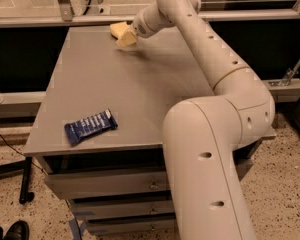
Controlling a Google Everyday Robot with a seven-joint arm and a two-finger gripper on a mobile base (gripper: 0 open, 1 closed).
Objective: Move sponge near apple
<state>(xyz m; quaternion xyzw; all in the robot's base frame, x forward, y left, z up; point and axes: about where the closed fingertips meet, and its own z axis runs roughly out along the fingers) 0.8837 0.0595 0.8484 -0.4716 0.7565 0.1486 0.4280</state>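
My gripper (122, 34) is at the far end of the grey table (140, 94), low over its back edge, with the arm reaching across from the right. Its tip is a pale yellow mass, and a flat pale yellow piece lies right against it. I cannot tell whether that piece is the sponge or part of the gripper. The apple is out of view.
A blue snack wrapper (90, 126) lies near the table's front left corner. Drawers (110, 184) sit under the tabletop. A glass partition and a metal rail (40, 19) run behind the table. A black shoe (15, 230) is on the floor at the lower left.
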